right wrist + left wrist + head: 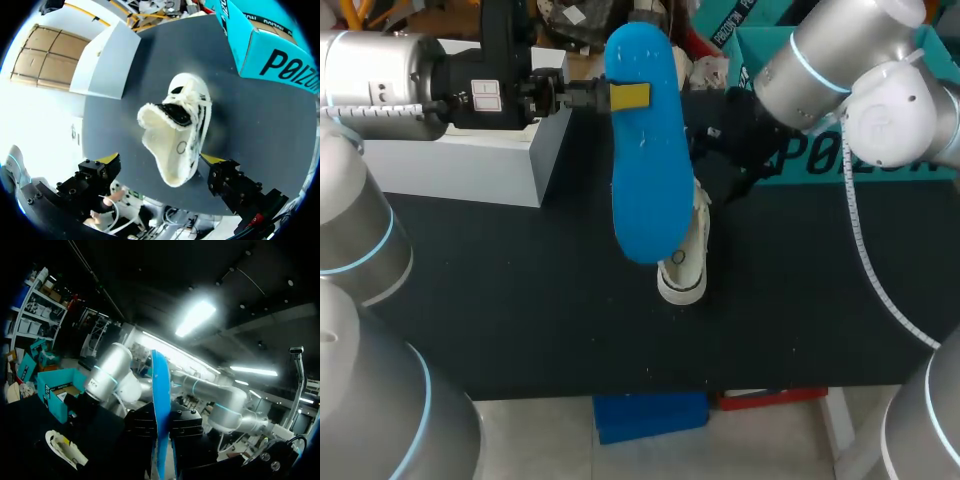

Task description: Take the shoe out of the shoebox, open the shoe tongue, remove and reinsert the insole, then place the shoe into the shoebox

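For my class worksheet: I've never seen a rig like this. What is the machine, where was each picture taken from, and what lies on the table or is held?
This is a robot: two silver arms, the left arm and the right arm, at a dark table. One picture looks down from overhead; the two round ones come from cameras on the arms' wrists. The left gripper is shut on a flat blue insole, held up off the table. Under it a white lace-up shoe lies on the table, tongue pulled open. The right gripper is open above the shoe's heel. A teal cardboard shoebox and a white box stand at the table's back.
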`<move>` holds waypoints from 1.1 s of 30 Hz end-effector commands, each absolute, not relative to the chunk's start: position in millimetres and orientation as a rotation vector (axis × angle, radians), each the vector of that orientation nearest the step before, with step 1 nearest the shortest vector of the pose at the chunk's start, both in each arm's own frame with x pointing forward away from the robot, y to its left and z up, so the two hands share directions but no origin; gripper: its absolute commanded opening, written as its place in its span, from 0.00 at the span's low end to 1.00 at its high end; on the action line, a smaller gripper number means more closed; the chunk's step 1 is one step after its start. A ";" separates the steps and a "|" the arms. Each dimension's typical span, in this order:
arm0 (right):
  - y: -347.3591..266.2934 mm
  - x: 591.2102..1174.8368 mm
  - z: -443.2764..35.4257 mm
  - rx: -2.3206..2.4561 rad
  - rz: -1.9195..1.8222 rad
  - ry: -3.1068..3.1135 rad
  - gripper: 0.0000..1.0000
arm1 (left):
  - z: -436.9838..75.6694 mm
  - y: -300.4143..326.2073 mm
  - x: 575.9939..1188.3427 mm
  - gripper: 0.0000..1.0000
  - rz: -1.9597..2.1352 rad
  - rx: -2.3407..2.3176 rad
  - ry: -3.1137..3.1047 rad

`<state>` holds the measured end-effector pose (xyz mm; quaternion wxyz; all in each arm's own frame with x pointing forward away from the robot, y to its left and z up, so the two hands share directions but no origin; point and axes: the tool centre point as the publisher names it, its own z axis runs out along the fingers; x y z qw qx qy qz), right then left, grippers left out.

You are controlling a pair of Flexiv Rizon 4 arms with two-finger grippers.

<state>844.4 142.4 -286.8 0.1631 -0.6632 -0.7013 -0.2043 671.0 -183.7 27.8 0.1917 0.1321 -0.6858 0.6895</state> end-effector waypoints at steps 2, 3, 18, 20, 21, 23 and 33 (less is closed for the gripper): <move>138.9 840.1 -287.7 -1.892 -0.605 -1.974 1.00 | 27.8 -184.9 670.4 0.00 1.936 0.376 -1.928; 136.5 837.3 -287.1 -1.865 -0.653 -1.950 1.00 | 27.8 -184.9 670.4 0.00 1.936 0.376 -1.928; 119.1 819.8 -264.4 -1.636 -1.075 -1.666 1.00 | 27.8 -184.9 670.4 0.00 1.936 0.376 -1.928; 117.0 818.6 -264.5 -1.626 -1.087 -1.642 1.00 | 27.8 -184.9 670.4 0.00 1.936 0.376 -1.928; 115.1 818.0 -264.3 -1.619 -1.094 -1.627 1.00 | 27.8 -184.9 670.4 0.00 1.936 0.376 -1.928; 111.2 817.2 -264.8 -1.624 -1.114 -1.599 1.00 | 27.8 -184.9 670.4 0.00 1.936 0.376 -1.928; 101.2 812.7 -272.6 -1.525 -1.260 -1.465 1.00 | 27.8 -184.9 670.4 0.00 1.936 0.376 -1.928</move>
